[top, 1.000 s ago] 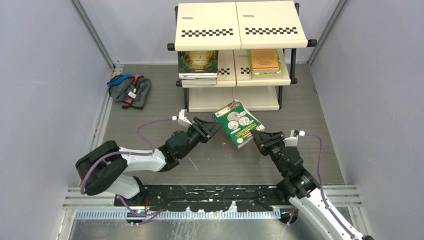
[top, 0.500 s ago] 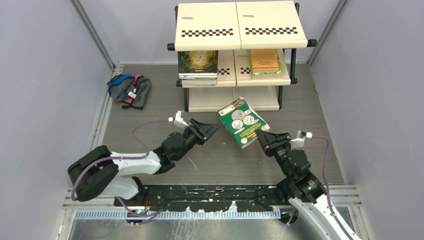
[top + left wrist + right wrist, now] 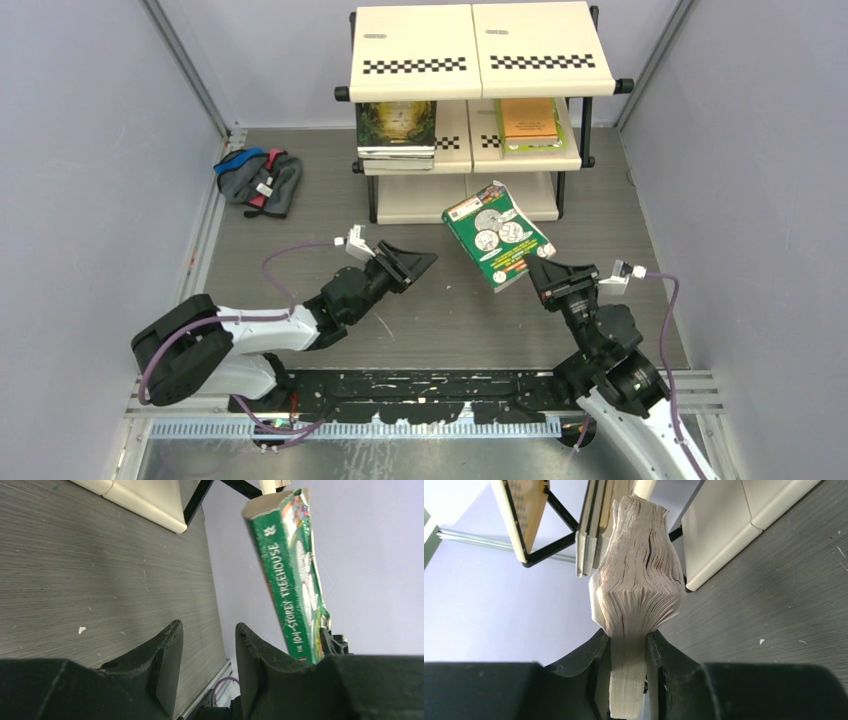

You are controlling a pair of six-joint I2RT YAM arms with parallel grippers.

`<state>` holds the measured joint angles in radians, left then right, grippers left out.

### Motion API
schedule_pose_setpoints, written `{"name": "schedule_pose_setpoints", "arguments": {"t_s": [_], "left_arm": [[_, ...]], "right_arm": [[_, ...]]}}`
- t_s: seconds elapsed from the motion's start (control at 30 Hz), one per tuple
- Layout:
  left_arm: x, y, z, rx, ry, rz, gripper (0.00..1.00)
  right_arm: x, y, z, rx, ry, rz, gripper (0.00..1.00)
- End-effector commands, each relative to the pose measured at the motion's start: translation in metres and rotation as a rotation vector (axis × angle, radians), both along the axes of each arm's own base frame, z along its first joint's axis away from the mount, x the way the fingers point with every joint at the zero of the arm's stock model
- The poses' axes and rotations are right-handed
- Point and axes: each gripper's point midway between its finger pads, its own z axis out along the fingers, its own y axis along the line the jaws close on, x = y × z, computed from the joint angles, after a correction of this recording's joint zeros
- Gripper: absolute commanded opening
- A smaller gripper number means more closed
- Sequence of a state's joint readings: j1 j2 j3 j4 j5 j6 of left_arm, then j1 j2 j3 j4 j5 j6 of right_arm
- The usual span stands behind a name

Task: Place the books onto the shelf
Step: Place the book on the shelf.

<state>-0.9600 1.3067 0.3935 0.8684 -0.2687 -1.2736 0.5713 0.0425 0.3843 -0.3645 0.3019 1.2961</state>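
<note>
The three-tier shelf of cream boards with black-and-white checkered strips on a black tube frame (image 3: pixel 480 45) stands upright. On the left of its middle tier, a dark green-gold paperback (image 3: pixel 396 125) lies flat atop other books. On the right, an orange paperback (image 3: pixel 528 118) lies on a lime green one (image 3: pixel 535 146). Just in front of the shelf, a green paperback with round silver pictures (image 3: pixel 497 235) hangs tilted in the air, its near end pinched in the right tool (image 3: pixel 537 268).

Closed in by plain pale lilac walls (image 3: pixel 90 150).
Floored with a grey wood-grain counter (image 3: pixel 620 200), edged in front by a metal rail (image 3: pixel 450 428); evenly lit.
</note>
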Motion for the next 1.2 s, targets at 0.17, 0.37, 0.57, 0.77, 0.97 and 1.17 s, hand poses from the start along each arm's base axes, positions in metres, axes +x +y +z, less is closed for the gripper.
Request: {"name": "schedule_pose_setpoints", "arguments": {"t_s": [0.17, 0.37, 0.57, 0.77, 0.97, 1.17], "left_arm": [[0.000, 0.007, 0.005, 0.013, -0.039, 0.024, 0.43], [0.000, 0.008, -0.001, 0.032, -0.036, 0.025, 0.43], [0.001, 0.008, -0.001, 0.039, -0.041, 0.027, 0.43], [0.001, 0.009, 0.000, 0.044, -0.047, 0.029, 0.43], [0.000, 0.011, 0.001, 0.052, -0.051, 0.032, 0.43], [-0.001, 0.013, 0.003, 0.058, -0.055, 0.034, 0.44]], "right_arm": [[-0.012, -0.023, 0.097, 0.093, -0.232, -0.071, 0.01], [-0.005, -0.029, 0.125, 0.057, -0.272, -0.126, 0.01], [0.009, -0.022, 0.146, 0.057, -0.295, -0.138, 0.01], [0.027, -0.009, 0.163, 0.072, -0.317, -0.134, 0.01], [0.044, -0.001, 0.173, 0.067, -0.326, -0.148, 0.01], [0.060, 0.003, 0.187, 0.070, -0.346, -0.176, 0.01]]}}
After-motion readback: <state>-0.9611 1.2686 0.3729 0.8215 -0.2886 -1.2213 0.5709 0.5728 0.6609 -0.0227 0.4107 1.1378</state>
